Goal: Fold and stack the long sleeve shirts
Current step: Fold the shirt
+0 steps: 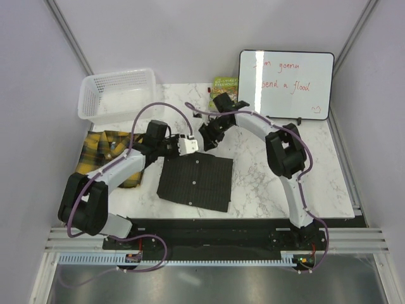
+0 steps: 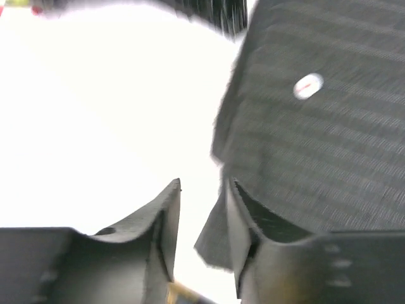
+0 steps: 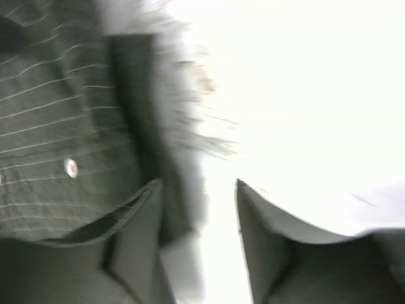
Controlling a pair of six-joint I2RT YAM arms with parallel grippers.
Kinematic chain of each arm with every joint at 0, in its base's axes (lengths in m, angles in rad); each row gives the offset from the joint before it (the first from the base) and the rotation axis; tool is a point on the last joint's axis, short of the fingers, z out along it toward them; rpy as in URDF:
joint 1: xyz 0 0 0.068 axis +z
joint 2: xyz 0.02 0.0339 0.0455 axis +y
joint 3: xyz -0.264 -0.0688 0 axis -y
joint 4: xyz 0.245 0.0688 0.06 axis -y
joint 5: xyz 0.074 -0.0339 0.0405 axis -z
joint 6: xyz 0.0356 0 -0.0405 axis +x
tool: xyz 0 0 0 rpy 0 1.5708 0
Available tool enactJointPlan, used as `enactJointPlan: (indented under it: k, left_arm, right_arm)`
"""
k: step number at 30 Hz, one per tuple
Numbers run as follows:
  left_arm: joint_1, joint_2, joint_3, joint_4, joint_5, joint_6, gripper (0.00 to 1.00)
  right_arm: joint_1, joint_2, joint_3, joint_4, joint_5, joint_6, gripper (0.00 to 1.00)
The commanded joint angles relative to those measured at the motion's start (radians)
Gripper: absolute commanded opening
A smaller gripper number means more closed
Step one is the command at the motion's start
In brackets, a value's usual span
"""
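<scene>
The dark pinstriped shirt (image 1: 195,180) lies folded into a flat rectangle at the table's middle front. It also shows in the left wrist view (image 2: 316,133) and the right wrist view (image 3: 57,126), blurred, with a white button. The yellow-and-black plaid shirt (image 1: 104,152) lies folded at the left, partly under my left arm. My left gripper (image 1: 187,144) is open just above the dark shirt's far left corner (image 2: 201,190). My right gripper (image 1: 207,136) is open over the bare table beside the shirt's far edge (image 3: 197,187). Neither holds anything.
A white mesh basket (image 1: 117,95) stands at the back left. A whiteboard (image 1: 286,85) leans at the back right, with a green book (image 1: 224,88) next to it. The marble table (image 1: 285,190) has bare surface at the right.
</scene>
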Motion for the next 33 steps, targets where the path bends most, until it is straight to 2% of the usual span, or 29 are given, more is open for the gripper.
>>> enactJointPlan:
  k: [1,3,4,5,6,7,8,9,10,11,12,13,15,19,24,31,33]
  left_arm:
    - [0.110,-0.057,0.117,-0.148,0.080,-0.140,0.45]
    - [0.174,-0.043,0.184,-0.222,0.148,-0.269,0.50]
    - [0.194,-0.034,0.207,-0.307,0.175,-0.314,0.50]
    - [0.216,-0.031,0.221,-0.332,0.203,-0.420,0.52]
    - [0.257,-0.034,0.226,-0.351,0.258,-0.476,0.54]
    - [0.274,-0.038,0.220,-0.386,0.287,-0.528,0.55]
    - [0.290,-0.048,0.206,-0.395,0.320,-0.626,0.56]
    - [0.313,-0.072,0.168,-0.406,0.385,-0.662,0.67]
    - [0.316,-0.086,0.145,-0.414,0.410,-0.699,0.69]
    - [0.320,-0.101,0.120,-0.414,0.433,-0.761,0.71]
    - [0.320,-0.124,0.078,-0.414,0.458,-0.786,0.71]
    - [0.322,-0.137,0.060,-0.412,0.461,-0.832,0.72]
    - [0.334,-0.146,0.040,-0.400,0.419,-0.891,0.74]
    - [0.383,-0.111,0.036,-0.401,0.349,-1.024,0.75]
    - [0.414,-0.055,0.016,-0.421,0.340,-1.093,0.69]
    - [0.416,-0.040,-0.026,-0.383,0.265,-1.187,0.70]
    - [0.416,-0.029,-0.036,-0.375,0.250,-1.198,0.69]
  right_arm:
    - [-0.131,-0.123,0.124,-0.030,0.064,0.042,0.63]
    - [-0.195,-0.160,0.116,-0.069,0.043,0.093,0.70]
    - [-0.218,-0.183,0.065,-0.075,-0.009,0.166,0.71]
    - [-0.238,-0.241,0.022,-0.075,-0.043,0.218,0.72]
    - [-0.272,-0.278,-0.037,-0.055,-0.067,0.276,0.74]
    - [-0.280,-0.321,-0.181,-0.022,-0.118,0.338,0.75]
    - [-0.284,-0.422,-0.266,0.070,-0.124,0.460,0.76]
    - [-0.284,-0.474,-0.355,0.133,-0.129,0.538,0.77]
    - [-0.284,-0.575,-0.538,0.281,-0.143,0.626,0.81]
    - [-0.284,-0.617,-0.625,0.355,-0.147,0.762,0.93]
    - [-0.281,-0.651,-0.760,0.415,-0.152,0.816,0.96]
    - [-0.278,-0.691,-0.810,0.493,-0.152,0.847,0.97]
    - [-0.258,-0.703,-0.888,0.506,-0.129,0.832,0.97]
    - [-0.241,-0.679,-0.959,0.561,-0.103,0.883,0.95]
    - [-0.215,-0.670,-1.049,0.679,-0.141,1.001,0.89]
    - [-0.157,-0.602,-1.056,0.693,-0.169,1.029,0.87]
    - [-0.139,-0.581,-1.031,0.693,-0.183,1.030,0.81]
